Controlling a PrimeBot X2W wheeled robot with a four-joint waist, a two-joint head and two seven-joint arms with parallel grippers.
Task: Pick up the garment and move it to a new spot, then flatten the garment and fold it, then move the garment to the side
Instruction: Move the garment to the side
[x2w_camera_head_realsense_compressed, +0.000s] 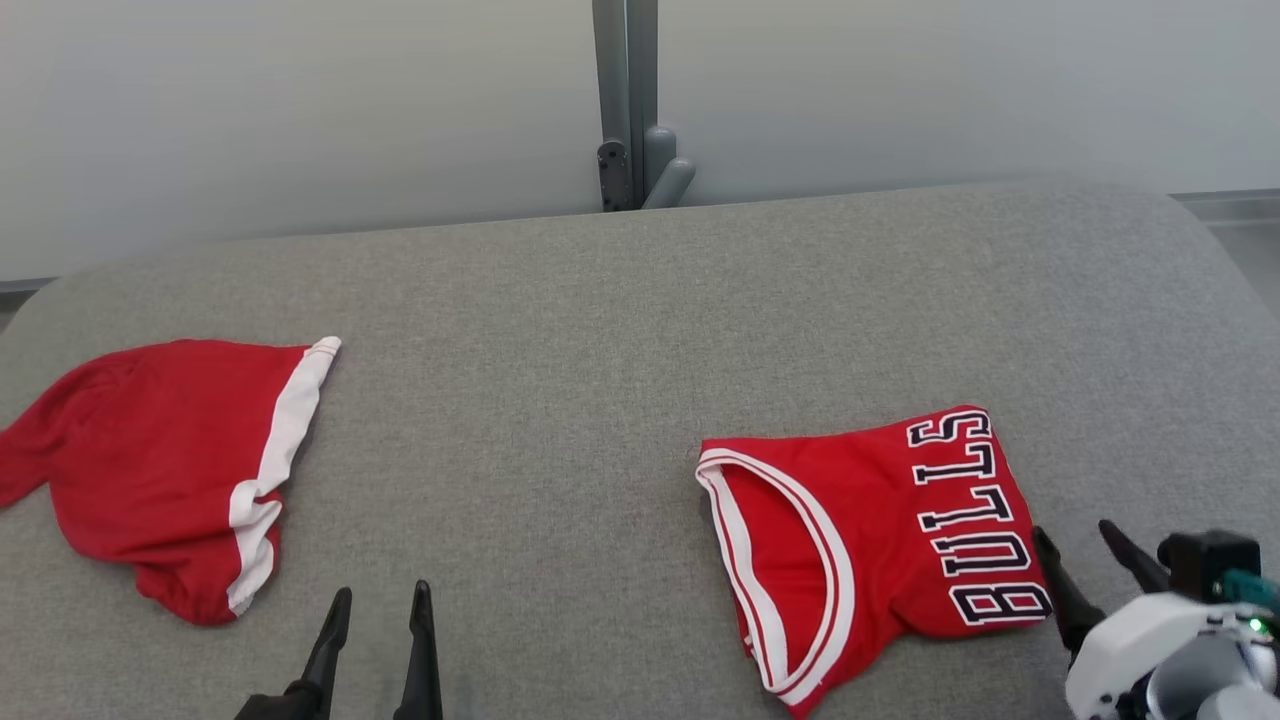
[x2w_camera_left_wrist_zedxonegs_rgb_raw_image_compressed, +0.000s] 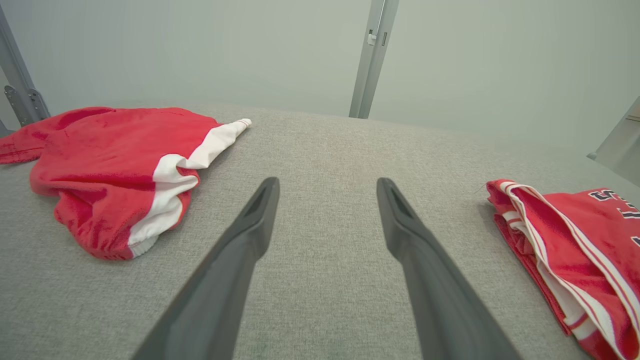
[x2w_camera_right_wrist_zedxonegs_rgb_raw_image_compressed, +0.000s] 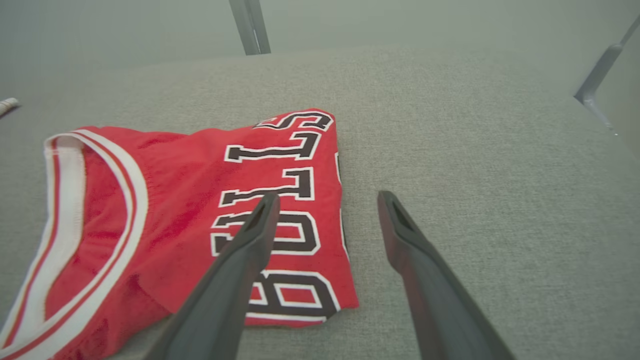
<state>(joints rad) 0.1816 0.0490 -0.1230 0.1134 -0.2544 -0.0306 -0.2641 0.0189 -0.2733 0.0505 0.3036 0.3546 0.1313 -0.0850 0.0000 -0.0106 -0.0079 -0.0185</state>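
Two red garments lie on the grey padded table (x2w_camera_head_realsense_compressed: 600, 330). A folded red jersey (x2w_camera_head_realsense_compressed: 870, 540) with white trim and black "BULLS" lettering rests at the right, also in the wrist views (x2w_camera_right_wrist_zedxonegs_rgb_raw_image_compressed: 190, 190) (x2w_camera_left_wrist_zedxonegs_rgb_raw_image_compressed: 565, 225). Crumpled red shorts (x2w_camera_head_realsense_compressed: 170, 450) with a white side stripe lie at the left (x2w_camera_left_wrist_zedxonegs_rgb_raw_image_compressed: 115, 150). My right gripper (x2w_camera_head_realsense_compressed: 1074, 531) is open just beside the jersey's right edge, its left finger over the lettering (x2w_camera_right_wrist_zedxonegs_rgb_raw_image_compressed: 328, 196). My left gripper (x2w_camera_head_realsense_compressed: 381, 592) is open over bare fabric between the two garments (x2w_camera_left_wrist_zedxonegs_rgb_raw_image_compressed: 327, 182). Neither holds anything.
A grey metal post (x2w_camera_head_realsense_compressed: 625, 100) with a bracket stands behind the table's far edge, in front of pale wall panels. The table's corners are rounded, and its right edge (x2w_camera_head_realsense_compressed: 1240, 290) drops to the floor. Bare table lies between the garments.
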